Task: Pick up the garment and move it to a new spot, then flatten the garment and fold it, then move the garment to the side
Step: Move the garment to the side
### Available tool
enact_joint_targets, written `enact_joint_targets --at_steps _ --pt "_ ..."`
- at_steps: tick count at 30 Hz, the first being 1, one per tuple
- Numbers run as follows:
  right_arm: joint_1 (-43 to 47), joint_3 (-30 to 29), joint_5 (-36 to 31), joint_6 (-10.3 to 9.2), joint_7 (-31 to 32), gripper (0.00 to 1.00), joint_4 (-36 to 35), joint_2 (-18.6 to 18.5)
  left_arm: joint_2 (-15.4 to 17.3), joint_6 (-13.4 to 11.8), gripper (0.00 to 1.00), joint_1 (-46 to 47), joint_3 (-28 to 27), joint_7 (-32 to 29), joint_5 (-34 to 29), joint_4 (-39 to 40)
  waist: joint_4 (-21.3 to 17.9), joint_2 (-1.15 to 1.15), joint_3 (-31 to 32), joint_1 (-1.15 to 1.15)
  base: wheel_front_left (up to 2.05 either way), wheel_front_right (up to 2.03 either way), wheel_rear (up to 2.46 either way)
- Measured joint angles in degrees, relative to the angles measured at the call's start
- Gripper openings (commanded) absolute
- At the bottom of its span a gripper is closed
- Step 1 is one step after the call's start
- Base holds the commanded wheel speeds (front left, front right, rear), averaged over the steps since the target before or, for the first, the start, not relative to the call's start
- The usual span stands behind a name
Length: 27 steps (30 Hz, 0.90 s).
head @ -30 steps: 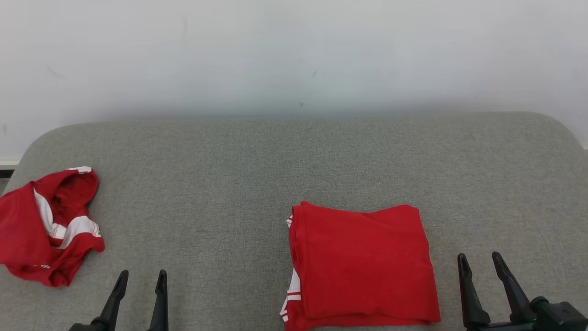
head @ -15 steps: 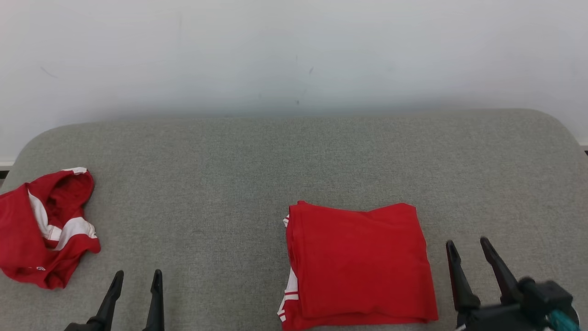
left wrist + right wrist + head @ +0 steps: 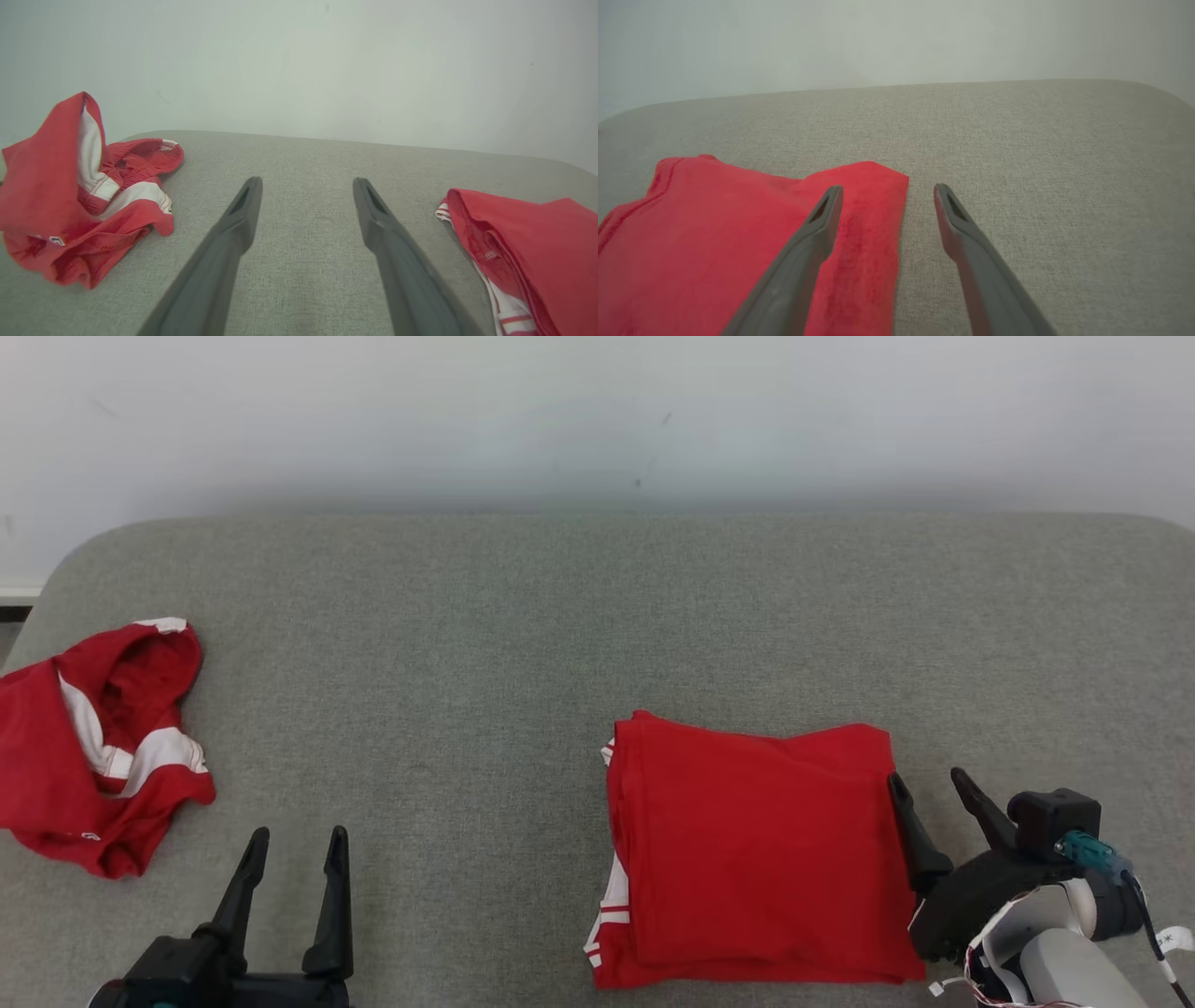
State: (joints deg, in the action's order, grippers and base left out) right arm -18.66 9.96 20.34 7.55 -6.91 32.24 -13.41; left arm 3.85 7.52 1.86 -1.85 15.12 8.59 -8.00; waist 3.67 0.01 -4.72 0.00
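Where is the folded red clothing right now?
In the head view the folded red garment lies on the gray cushion, right of the middle, with the open right claw at its right edge and the crumpled red garment far left.

- Head view: high, from the near edge of the grey pad (image 3: pixel 523 616), facing forward and down toward the wall (image 3: pixel 560 411). It is the widest view, with the left gripper (image 3: pixel 299 833) and right gripper (image 3: pixel 928 777) at its bottom.
- Left wrist view: low over the pad, looking along its fingers (image 3: pixel 233 233) toward the wall.
- Right wrist view: low and close over the folded garment's (image 3: pixel 714 242) right edge.
- All three views share the folded garment; head and left wrist views share the crumpled garment (image 3: pixel 84 756).
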Motion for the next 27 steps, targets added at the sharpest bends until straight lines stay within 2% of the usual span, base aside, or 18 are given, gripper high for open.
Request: enact_joint_targets --at_steps 9,13,14,15,19,22,27 --pt "-1.7 4.4 2.4 0.00 -3.4 1.00 12.2 0.9 -0.2 0.0 1.00 1.3 -1.1 0.0 0.1 -0.2 1.8 0.00 -3.4 0.01 0.00 0.00 0.00" --pt "-2.8 6.2 4.0 -0.02 -4.5 1.00 14.7 1.5 -0.3 0.0 1.00 1.3 -1.4 0.0 0.1 -0.2 1.7 0.00 -3.9 0.00 0.00 0.00 0.00" --pt "-3.1 6.9 4.5 -0.20 -4.5 0.28 15.1 1.7 -0.3 0.0 1.00 1.4 -1.4 0.0 0.1 -0.3 1.5 -0.01 -3.9 0.00 0.00 0.00 0.00" --pt "-3.3 7.5 4.9 -0.20 -4.6 0.00 15.3 1.7 -0.3 0.0 1.00 1.5 -1.4 0.0 0.1 -0.4 1.4 -0.01 -4.0 0.00 0.00 0.00 0.00" --pt "-4.9 10.1 6.1 -0.16 -5.1 0.00 16.2 2.1 -0.4 0.0 1.00 1.9 -1.3 0.0 0.1 -0.4 1.2 -0.01 -4.1 0.00 0.00 0.00 0.00" --pt "-8.6 12.6 6.3 -0.16 -4.4 0.00 16.2 1.0 -0.6 0.0 1.00 2.3 -1.2 0.0 0.1 -0.1 1.0 -0.01 -4.7 0.00 0.00 0.00 0.00" --pt "-18.0 16.3 6.3 -0.08 -1.6 0.00 14.8 -3.8 -0.7 0.0 1.00 3.7 -0.9 0.0 0.3 0.8 0.7 0.00 -7.1 0.00 0.00 0.00 0.00"
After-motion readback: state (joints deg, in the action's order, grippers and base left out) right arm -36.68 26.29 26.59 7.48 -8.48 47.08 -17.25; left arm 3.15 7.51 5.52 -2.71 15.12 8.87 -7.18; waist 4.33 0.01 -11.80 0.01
